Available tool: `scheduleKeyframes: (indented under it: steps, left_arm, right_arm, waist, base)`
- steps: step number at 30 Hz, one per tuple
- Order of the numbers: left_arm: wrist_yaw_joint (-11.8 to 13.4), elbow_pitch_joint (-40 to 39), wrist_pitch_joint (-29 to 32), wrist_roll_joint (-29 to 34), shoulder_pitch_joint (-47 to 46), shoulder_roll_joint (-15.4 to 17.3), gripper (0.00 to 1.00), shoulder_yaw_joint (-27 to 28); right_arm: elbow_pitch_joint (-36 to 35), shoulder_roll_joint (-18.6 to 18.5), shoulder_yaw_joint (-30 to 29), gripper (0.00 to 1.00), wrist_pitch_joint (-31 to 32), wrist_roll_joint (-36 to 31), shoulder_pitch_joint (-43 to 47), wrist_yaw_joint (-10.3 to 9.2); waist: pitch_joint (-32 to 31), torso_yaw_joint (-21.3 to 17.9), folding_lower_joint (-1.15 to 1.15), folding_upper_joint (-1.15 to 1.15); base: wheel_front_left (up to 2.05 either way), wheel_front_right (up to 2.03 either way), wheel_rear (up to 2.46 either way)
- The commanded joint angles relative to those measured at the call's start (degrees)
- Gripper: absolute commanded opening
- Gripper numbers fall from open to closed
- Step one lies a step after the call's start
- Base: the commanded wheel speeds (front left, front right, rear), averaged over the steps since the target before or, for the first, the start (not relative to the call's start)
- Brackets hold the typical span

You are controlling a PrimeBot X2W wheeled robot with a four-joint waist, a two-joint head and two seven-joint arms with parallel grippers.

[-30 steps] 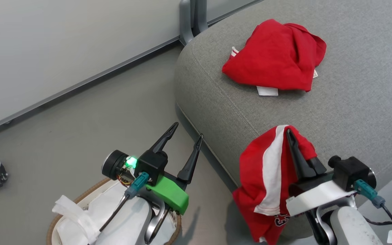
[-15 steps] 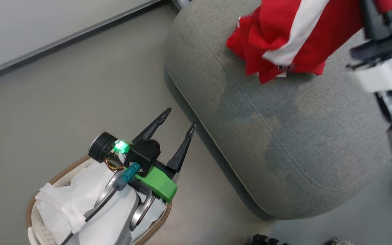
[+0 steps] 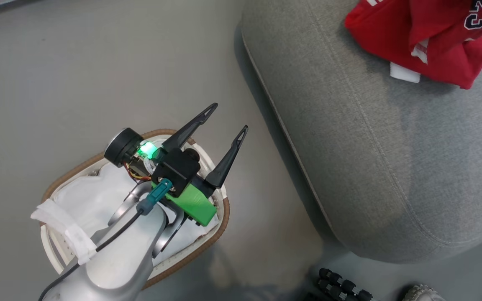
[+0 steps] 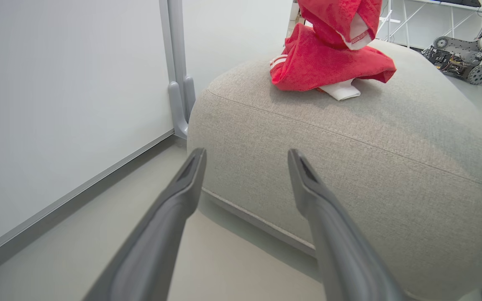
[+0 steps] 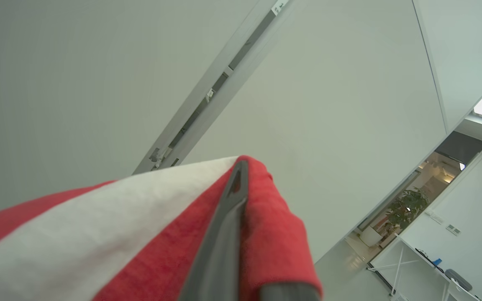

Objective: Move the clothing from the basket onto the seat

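Since a second ago, the right arm has carried its garment away from the seat's near edge and out over the cushion. The head camera has swung too, so the shift of everything else in that view is not a move of the things.

One piece of clothing (image 4: 324, 67) lies crumpled on the seat (image 3: 370, 167), well back from its rounded front edge. The second garment (image 5: 98, 234), red with a broad white band, is pinched in the right pincer (image 5: 239, 179), whose fingers are pressed together on a fold. In the left wrist view it hangs just above the piece already lying there, not yet let go.

The left pincer (image 3: 229, 117) is spread wide and holds nothing, hovering over the basket (image 3: 225, 209) on the floor beside the seat. Inside the basket I see the white lining (image 3: 82, 196) and no red cloth, though the left arm hides part of the interior.

By my judgement the task is nearly done. What is left is to lower and release the held garment onto the cushion, then check the hidden part of the basket.
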Motion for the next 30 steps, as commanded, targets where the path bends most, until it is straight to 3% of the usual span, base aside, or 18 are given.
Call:
scheduleKeyframes:
  steps: [1,4,10,16,19,20,30]
  left_arm:
    - [-0.2,0.0,0.0,-0.7,-1.3,0.9,1.00,-0.2]
    - [-0.2,-0.1,0.0,-1.0,-2.3,1.3,1.00,-0.8]
    - [-0.2,-0.6,0.0,-1.1,-3.0,1.9,1.00,-1.9]
    - [-0.2,-0.3,0.0,-1.5,-2.8,2.0,1.00,-2.2]
    - [-0.2,0.0,0.0,-1.7,-2.7,1.6,1.00,-2.1]
    - [-0.2,0.2,0.0,-1.7,-2.5,1.4,1.00,-2.0]
    - [-0.2,2.1,0.0,-2.1,0.4,-1.4,1.00,-0.1]
  right_arm:
    - [1.5,-0.3,-1.6,0.00,0.0,-1.1,-0.8,-0.10]
    - [5.4,0.4,-5.8,0.00,0.0,-2.6,0.4,-0.10]
    - [12.0,4.9,-20.0,0.00,-0.1,-7.8,7.2,-0.10]
    - [12.8,10.5,-29.2,0.01,-0.2,-10.1,14.3,-0.09]
    - [11.6,12.6,-30.8,0.48,-0.2,-10.2,17.4,-0.10]
    - [10.9,13.3,-31.3,1.00,-0.2,-10.0,18.3,-0.10]
    - [5.7,16.3,-31.1,1.00,-0.2,-7.9,28.3,-0.10]
  waist:
    - [4.9,4.3,-0.01,0.00]
    - [7.1,5.4,-0.01,0.00]
    - [10.0,6.8,-0.01,0.00]
    - [9.7,6.6,-0.01,0.00]
    - [8.5,6.1,-0.01,0.00]
    - [7.8,5.9,-0.01,0.00]
    - [1.0,5.0,-0.01,0.00]
  base:
    - [0.00,0.00,0.00]
    - [0.00,0.00,0.00]
    - [0.00,0.00,0.00]
    - [0.00,0.00,0.00]
    - [0.00,0.00,0.00]
    - [0.00,0.00,0.00]
    - [0.00,0.00,0.00]
